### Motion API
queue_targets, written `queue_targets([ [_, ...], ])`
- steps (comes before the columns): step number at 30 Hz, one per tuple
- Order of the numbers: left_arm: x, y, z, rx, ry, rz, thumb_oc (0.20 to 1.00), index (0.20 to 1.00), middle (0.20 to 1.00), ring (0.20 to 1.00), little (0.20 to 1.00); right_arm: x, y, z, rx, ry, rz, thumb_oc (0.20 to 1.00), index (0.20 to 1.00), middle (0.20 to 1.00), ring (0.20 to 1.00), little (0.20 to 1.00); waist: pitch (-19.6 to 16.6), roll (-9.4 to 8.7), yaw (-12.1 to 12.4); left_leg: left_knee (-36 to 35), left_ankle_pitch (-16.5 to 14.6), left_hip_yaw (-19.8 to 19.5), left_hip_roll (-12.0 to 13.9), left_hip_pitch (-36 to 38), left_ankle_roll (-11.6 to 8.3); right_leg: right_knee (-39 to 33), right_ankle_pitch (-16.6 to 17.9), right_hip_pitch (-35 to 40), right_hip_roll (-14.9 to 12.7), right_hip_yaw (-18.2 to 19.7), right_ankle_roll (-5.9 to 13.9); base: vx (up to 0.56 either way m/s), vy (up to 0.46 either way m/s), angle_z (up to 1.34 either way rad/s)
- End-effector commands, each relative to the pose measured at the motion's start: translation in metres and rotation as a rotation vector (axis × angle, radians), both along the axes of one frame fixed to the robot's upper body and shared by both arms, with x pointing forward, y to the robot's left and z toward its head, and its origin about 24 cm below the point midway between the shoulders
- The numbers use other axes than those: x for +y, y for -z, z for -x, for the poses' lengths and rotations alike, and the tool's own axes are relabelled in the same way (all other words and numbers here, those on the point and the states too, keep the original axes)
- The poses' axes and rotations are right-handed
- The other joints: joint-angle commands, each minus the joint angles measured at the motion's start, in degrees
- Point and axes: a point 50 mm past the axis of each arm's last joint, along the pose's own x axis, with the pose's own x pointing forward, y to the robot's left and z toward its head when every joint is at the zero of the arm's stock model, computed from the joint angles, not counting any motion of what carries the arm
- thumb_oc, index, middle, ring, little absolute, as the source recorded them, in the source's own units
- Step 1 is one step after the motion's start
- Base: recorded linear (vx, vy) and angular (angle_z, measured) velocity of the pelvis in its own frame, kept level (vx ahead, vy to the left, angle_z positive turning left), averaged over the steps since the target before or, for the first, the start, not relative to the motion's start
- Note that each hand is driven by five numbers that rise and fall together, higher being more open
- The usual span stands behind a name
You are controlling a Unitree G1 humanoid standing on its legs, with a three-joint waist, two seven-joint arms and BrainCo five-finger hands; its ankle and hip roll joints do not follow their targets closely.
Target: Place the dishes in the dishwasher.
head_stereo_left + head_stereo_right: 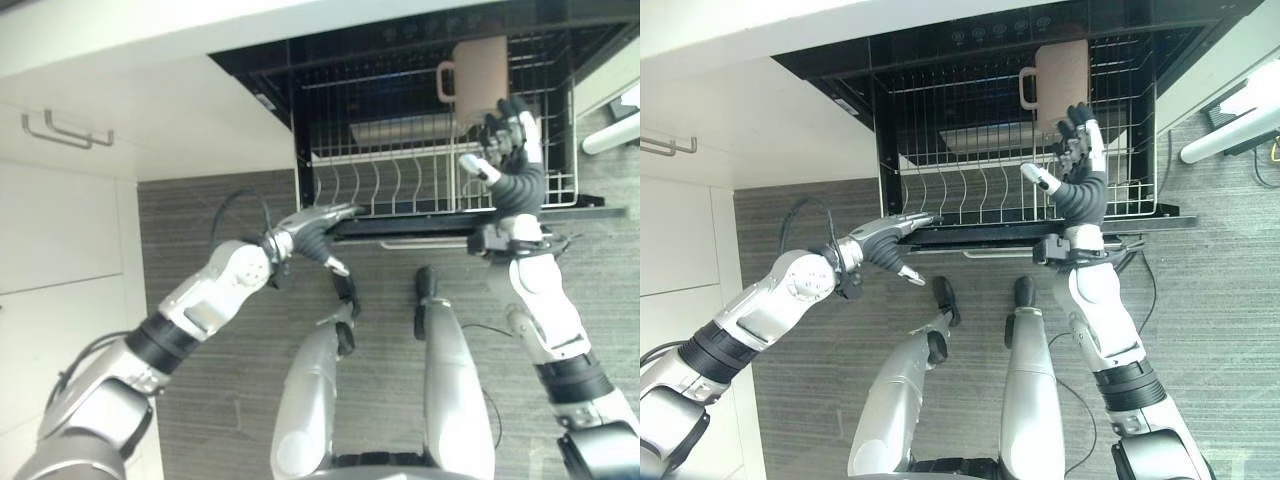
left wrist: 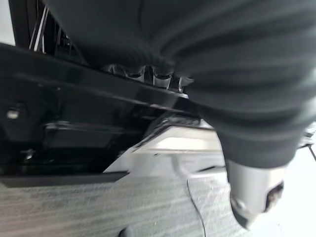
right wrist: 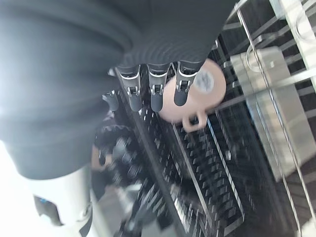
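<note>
My right hand [image 1: 510, 140] reaches into the pulled-out white wire dishwasher rack [image 1: 440, 185], fingers [image 3: 157, 94] straight and loose just beside the beige ceramic mug [image 1: 478, 75], which sits in the rack's far section with its handle sideways; I judge it already set down. My left hand [image 1: 312, 228] lays straight fingers along the rack's front edge, probably steadying it.

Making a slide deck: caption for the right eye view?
Right hand beside a pink mug in the dishwasher rack; left hand rests at its front edge.
</note>
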Motion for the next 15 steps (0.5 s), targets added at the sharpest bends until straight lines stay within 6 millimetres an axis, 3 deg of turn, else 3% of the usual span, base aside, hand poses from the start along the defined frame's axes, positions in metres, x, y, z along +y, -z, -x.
queue_targets([
  [1,0.006,-0.006,0.008,-0.132,-0.011,0.04,1.0,1.0,1.0,1.0,1.0,0.007,-0.022,0.016,-0.153,-0.096,-0.005,1.0,1.0,1.0,1.0,1.0,-1.3,-1.68,-0.4,4.1,-6.5,2.3,0.8,5.2,0.25,-6.0,4.0,4.4,1.8,-2.7,-0.05,-0.02,0.003,-0.12],
  [8,0.024,0.008,0.02,-0.141,-0.067,0.103,1.0,1.0,1.0,1.0,1.0,0.009,0.006,0.019,-0.044,-0.154,0.077,1.0,1.0,1.0,1.0,1.0,-1.8,-2.16,0.1,-0.1,-6.3,2.1,1.0,20.0,-0.26,-9.2,2.6,19.4,0.7,-6.0,-0.36,0.03,0.001,-0.02],
  [12,0.029,0.017,0.029,-0.135,-0.087,0.137,1.0,1.0,1.0,1.0,1.0,0.009,0.019,0.021,-0.002,-0.165,0.089,1.0,1.0,1.0,1.0,1.0,-6.4,-2.53,1.1,-2.9,-6.3,1.6,1.2,24.9,-0.88,-13.1,2.4,25.3,0.4,-7.6,-0.24,0.09,-0.008,0.16],
  [15,0.033,0.018,0.032,-0.17,-0.129,0.263,1.0,1.0,1.0,1.0,1.0,0.016,0.024,0.021,0.005,-0.235,0.074,1.0,1.0,1.0,1.0,1.0,-10.7,-2.76,2.4,-6.1,-5.9,1.2,1.3,29.0,-1.46,-17.5,2.5,30.9,0.8,-8.8,-0.22,0.07,0.013,0.12],
])
